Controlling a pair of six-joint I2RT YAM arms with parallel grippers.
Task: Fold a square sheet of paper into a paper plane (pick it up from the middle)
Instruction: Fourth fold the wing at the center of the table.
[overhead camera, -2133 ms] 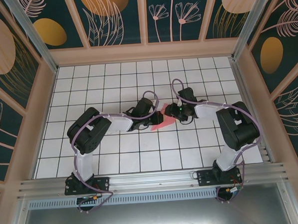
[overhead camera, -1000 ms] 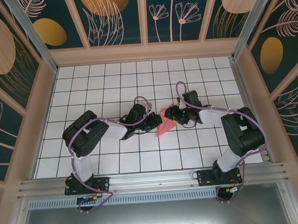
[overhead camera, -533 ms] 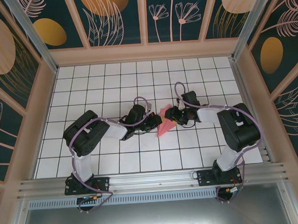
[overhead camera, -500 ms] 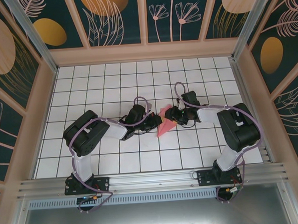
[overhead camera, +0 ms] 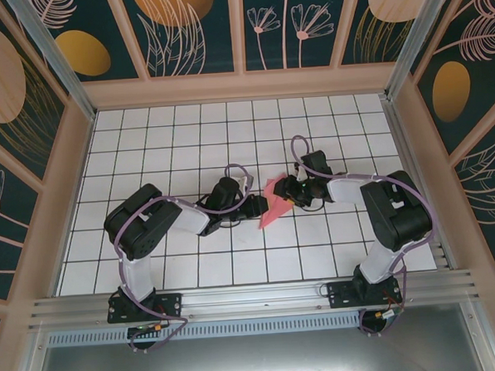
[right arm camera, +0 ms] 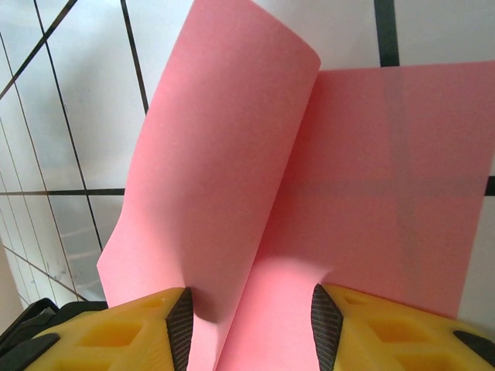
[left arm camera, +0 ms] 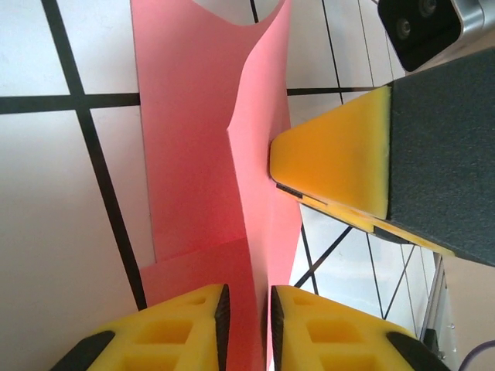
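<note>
The square sheet of paper [overhead camera: 274, 203] lies mid-table, pink-red, partly folded, with one flap standing up. In the left wrist view the upright flap of the paper [left arm camera: 193, 139] runs between the close-set yellow fingers of my left gripper [left arm camera: 247, 297], which is slightly open. My left gripper [overhead camera: 258, 208] is at the paper's near-left end. My right gripper [overhead camera: 288, 191] is at its far-right end. Its yellow finger [left arm camera: 332, 166] touches the flap. In the right wrist view my right gripper [right arm camera: 246, 301] stands open, its fingers wide apart with the curled paper [right arm camera: 371, 170] between them.
The white grid table [overhead camera: 170, 131] has raised walls [overhead camera: 72, 161] on the left, back and right. An aluminium rail [overhead camera: 253, 300] runs along the near edge by the arm bases. Both forearms lie low across the table's centre.
My left gripper has moved slightly nearer. The paper has gone from lying flat to a narrower shape with a raised flap. The right gripper has hardly moved.
</note>
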